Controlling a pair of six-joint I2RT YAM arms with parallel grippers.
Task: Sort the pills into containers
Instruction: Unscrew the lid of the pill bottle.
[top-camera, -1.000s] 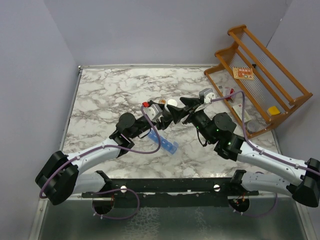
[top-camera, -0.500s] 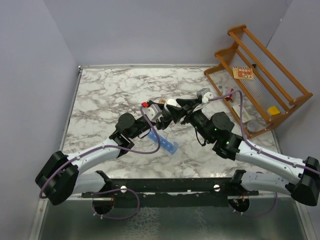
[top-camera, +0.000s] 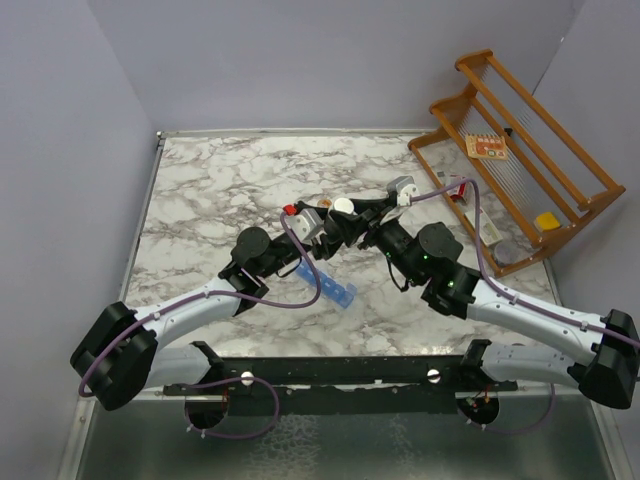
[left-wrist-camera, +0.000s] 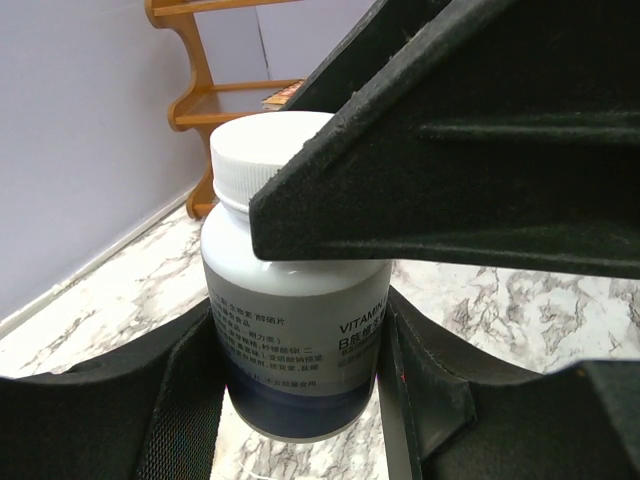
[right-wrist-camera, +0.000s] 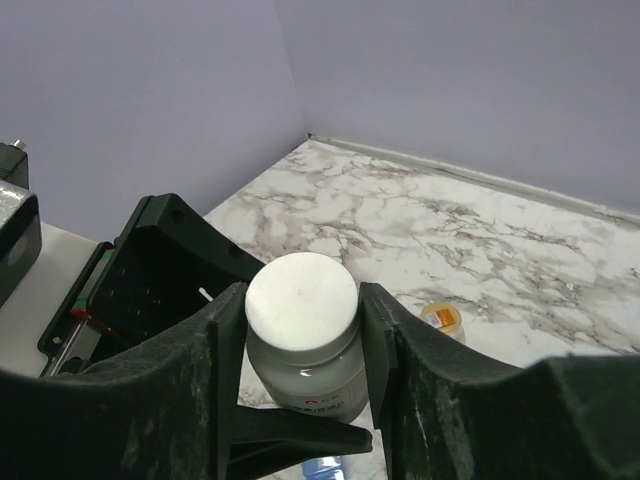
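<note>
A: The left tool (left-wrist-camera: 300, 385) and the right tool (right-wrist-camera: 303, 320), where are they?
B: They meet in the middle of the top view, above the marble desk (top-camera: 210, 190). A wooden rack (top-camera: 520, 150) stands at the upper right.
A: And the containers (top-camera: 338, 292)?
B: The blue strip lies on the desk just below centre, near the left arm.
A: What do the tools hold?
B: The left tool pinches the body of a white bottle (left-wrist-camera: 290, 330). The right tool presses on both sides of its white cap (right-wrist-camera: 301, 298). A small amber bottle (right-wrist-camera: 442, 318) stands on the desk, right of centre in the right wrist view.
</note>
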